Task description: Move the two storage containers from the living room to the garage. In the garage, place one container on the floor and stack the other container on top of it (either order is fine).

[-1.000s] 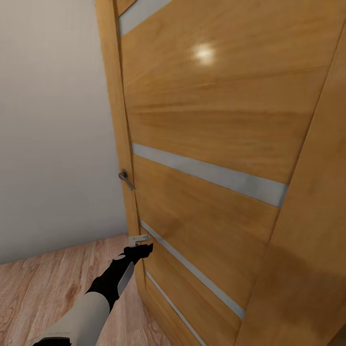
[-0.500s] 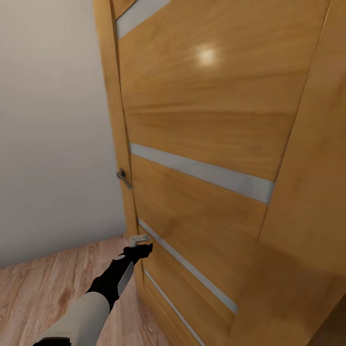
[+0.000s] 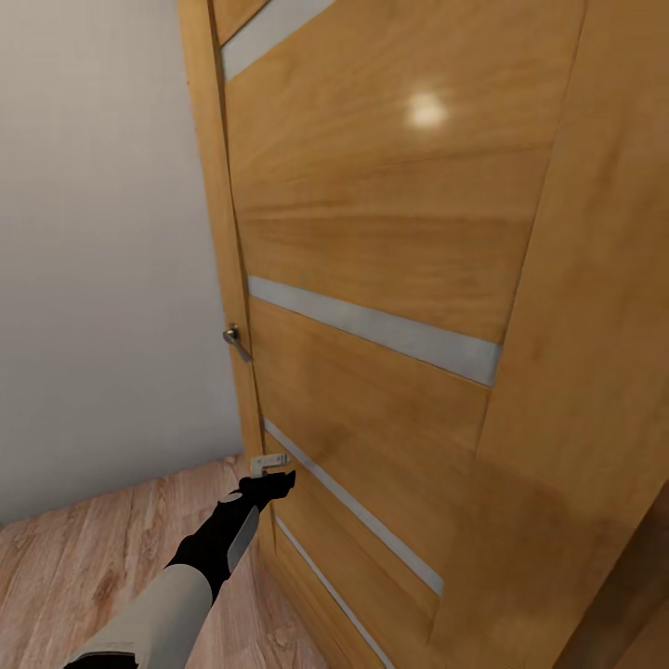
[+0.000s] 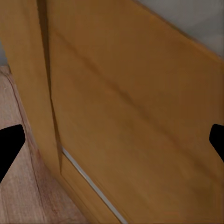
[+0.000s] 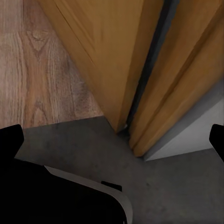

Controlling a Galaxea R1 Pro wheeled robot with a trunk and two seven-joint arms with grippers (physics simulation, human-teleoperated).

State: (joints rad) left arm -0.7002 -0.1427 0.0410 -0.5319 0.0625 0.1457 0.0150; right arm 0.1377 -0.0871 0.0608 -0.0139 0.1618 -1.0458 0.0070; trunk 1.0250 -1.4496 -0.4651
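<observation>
Wood: a honey-coloured wooden door takes up most of the head view, seen close and at a slant, with a bright spot of reflected light high on it.
Door details: four pale grey strips run across the door, one near the top, one at mid height and two low down. A small dark metal handle sticks out at the door's left edge.
Wall: a plain beige wall stands to the left of the door.
Plank flooring: light wood-plank flooring lies below the wall and runs up to the foot of the door.
Left arm: it reaches forward from the lower left, pale sleeve then black wrist, toward the lower part of the door.
Left pincer: the left pincer sits just at the door's left edge, below the handle. In the left wrist view its two black fingertips stand far apart at opposite borders, spread wide with nothing between them, facing the door panel.
Right pincer: in the right wrist view its black fingertips also stand wide apart, holding nothing.
Threshold: the right wrist view looks down at the door's bottom corner, a dark gap beside it, and the frame. The plank flooring ends here and dark grey concrete floor begins.
Storage containers: not seen from here; their place cannot be told.
Robot body: a dark rounded part with a pale edge lies over the concrete.
</observation>
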